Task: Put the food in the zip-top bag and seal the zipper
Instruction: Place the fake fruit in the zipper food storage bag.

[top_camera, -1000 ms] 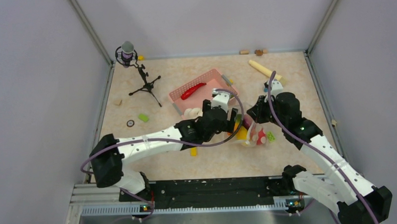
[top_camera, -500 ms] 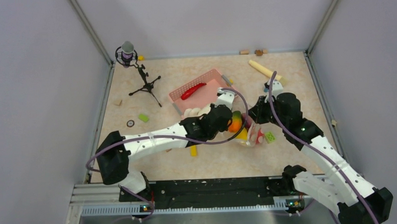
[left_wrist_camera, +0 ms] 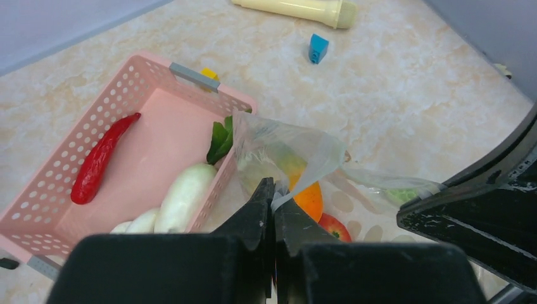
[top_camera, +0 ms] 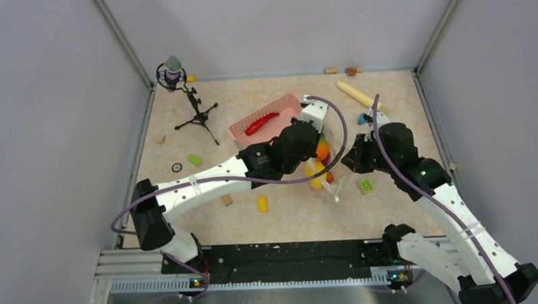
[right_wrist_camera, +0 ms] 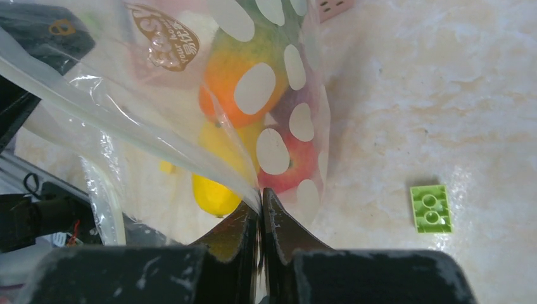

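Since the earlier frames the left arm [top_camera: 206, 184] has swung toward the upper right of the overhead view. Its wrist now sits over the right end of the pink basket [left_wrist_camera: 114, 101]. The left fingers [left_wrist_camera: 256, 212] have gone from apart to together, and the zip-top bag [top_camera: 329, 173] has shifted up and left with them. A tan block [top_camera: 226, 200] that the arm hid is now uncovered.

The marbled counter [top_camera: 400, 107] fills the middle of the overhead view. The right arm [top_camera: 450, 206] reaches in from the lower right.

At frame centre the bag hangs stretched between the two arms. The left fingers are clamped on a fold of its edge. The right fingers [right_wrist_camera: 237, 221] are pressed together on the film where the zipper [right_wrist_camera: 139, 123], a thicker clear band, runs down from the upper left of the right wrist view. Whether the strip is sealed cannot be told.

The basket lies just left of the bag, and the two appear to touch.

- **In the bag:** an orange-green mango [right_wrist_camera: 237, 69], a yellow mango [right_wrist_camera: 212, 190] and a red apple [right_wrist_camera: 294, 168].
- **In the basket:** a red chili [left_wrist_camera: 101, 158] and white pieces [left_wrist_camera: 183, 196].
- **On the counter:** a cream cylinder [left_wrist_camera: 297, 9] in the upper right, then a green block [right_wrist_camera: 430, 208] just right of the bag, a yellow block [top_camera: 262, 204] below the left arm and a blue block [left_wrist_camera: 318, 48] near the cylinder.
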`<state>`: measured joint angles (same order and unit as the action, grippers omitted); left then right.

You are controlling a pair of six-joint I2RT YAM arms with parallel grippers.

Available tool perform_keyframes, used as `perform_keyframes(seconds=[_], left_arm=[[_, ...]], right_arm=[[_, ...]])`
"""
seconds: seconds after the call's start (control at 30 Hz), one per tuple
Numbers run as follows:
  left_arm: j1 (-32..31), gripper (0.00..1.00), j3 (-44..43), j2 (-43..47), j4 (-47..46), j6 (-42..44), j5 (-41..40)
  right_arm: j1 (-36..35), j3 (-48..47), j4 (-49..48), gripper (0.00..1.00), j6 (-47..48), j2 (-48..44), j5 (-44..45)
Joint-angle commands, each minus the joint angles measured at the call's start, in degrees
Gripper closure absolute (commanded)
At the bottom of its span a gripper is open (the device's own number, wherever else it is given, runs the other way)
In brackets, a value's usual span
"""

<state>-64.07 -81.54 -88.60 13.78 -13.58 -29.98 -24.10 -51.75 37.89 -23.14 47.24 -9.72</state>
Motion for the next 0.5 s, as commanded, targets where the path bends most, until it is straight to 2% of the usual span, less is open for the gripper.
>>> perform_keyframes(seconds=[0.0, 0.17, 0.33, 0.47], left_arm=[[1.6, 0.97, -2.44, -2.45, 1.55, 1.41, -1.93], [2.39, 0.74, -1.06, -3.06, 0.83, 1.84, -0.34], [3.19, 0.34, -2.76, -2.33, 0.53, 3.83, 1.68], [4.07, 0.2, -6.35, -0.28, 1.15, 7.35, 4.29]], right_arm=[[0.18, -1.09, 4.88, 0.95, 1.25, 1.13, 6.55], [0.19, 0.22, 3.11, 0.95, 2.15, 1.31, 9.47], [0.19, 0.56, 1.82, 0.95, 2.1, 0.24, 9.46], [0.18, 1.75, 0.72, 0.95, 1.96, -1.06, 9.45]])
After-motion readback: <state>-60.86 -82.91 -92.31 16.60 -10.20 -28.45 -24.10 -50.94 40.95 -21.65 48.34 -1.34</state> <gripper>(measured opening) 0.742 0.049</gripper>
